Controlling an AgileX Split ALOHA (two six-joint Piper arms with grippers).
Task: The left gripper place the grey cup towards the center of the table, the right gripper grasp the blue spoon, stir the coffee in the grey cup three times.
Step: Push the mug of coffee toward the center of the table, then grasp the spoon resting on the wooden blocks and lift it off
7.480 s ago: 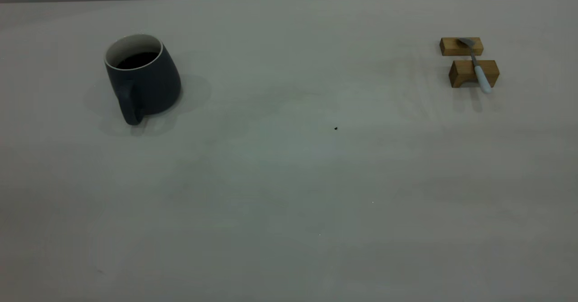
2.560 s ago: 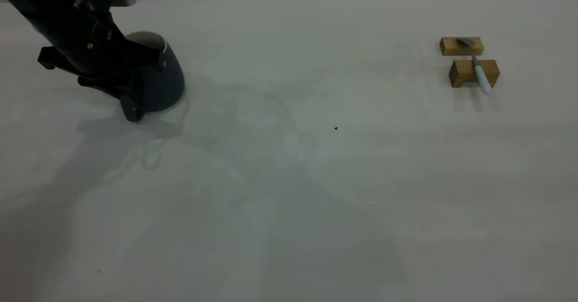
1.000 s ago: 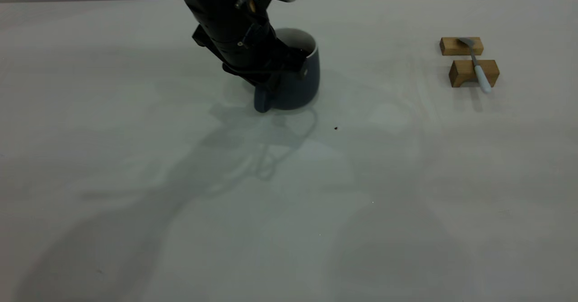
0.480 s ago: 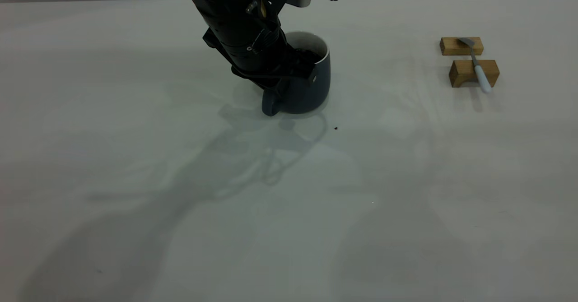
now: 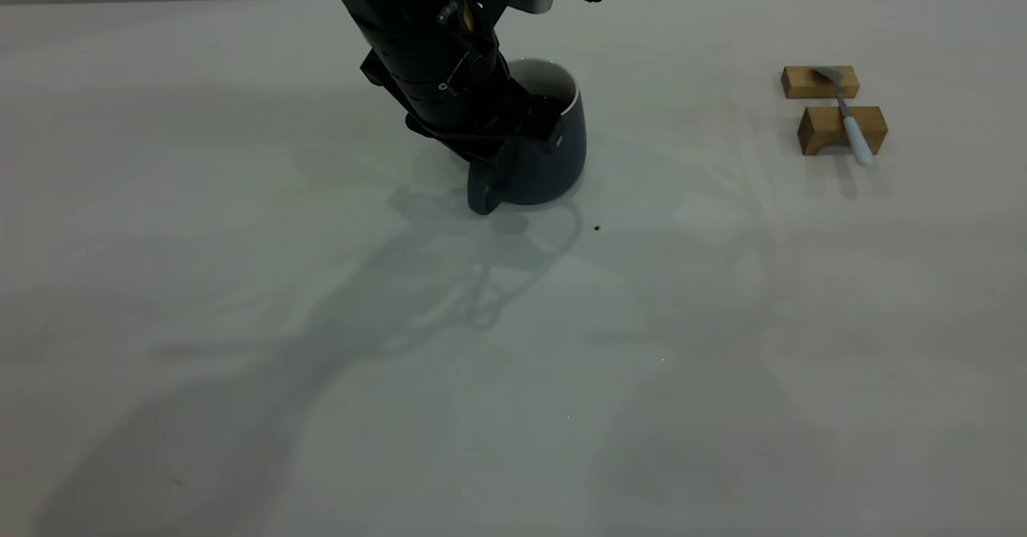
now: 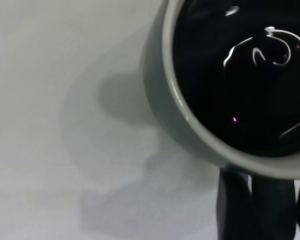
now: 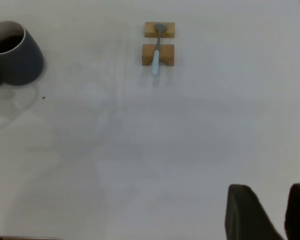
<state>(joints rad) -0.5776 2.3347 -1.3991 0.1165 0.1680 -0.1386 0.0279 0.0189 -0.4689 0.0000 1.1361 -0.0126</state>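
The tabletop (image 5: 321, 408) spreads off-white under me, crossed by the shadow of my left arm, which comes down from the far edge near the middle. My left pincer (image 5: 513, 140) sits low against the grey cup (image 5: 545, 152) on the handle side; its fingers are parted at the cup's handle and opening wider. The cup stands upright on the tabletop near the centre, its loop handle turned toward the near side, and a tiny dark speck (image 5: 597, 228) lies just beside its base. In my left wrist view the cup's pale rim (image 6: 190, 115) curves around the coffee (image 6: 240, 75), dark and almost black with a few bright glints on its surface, and a black finger (image 6: 257, 207) of my pincer shows right under that rim. My right pincer (image 7: 270, 210) hangs well apart from everything, over bare tabletop, its two dark fingers spread with a gap between them and nothing in it. Far off to the right, two small wooden blocks (image 5: 841, 128) sit one behind the other, and the blue spoon (image 5: 846, 115) lies across them, metal bowl on the farther block and pale blue handle jutting over the nearer one
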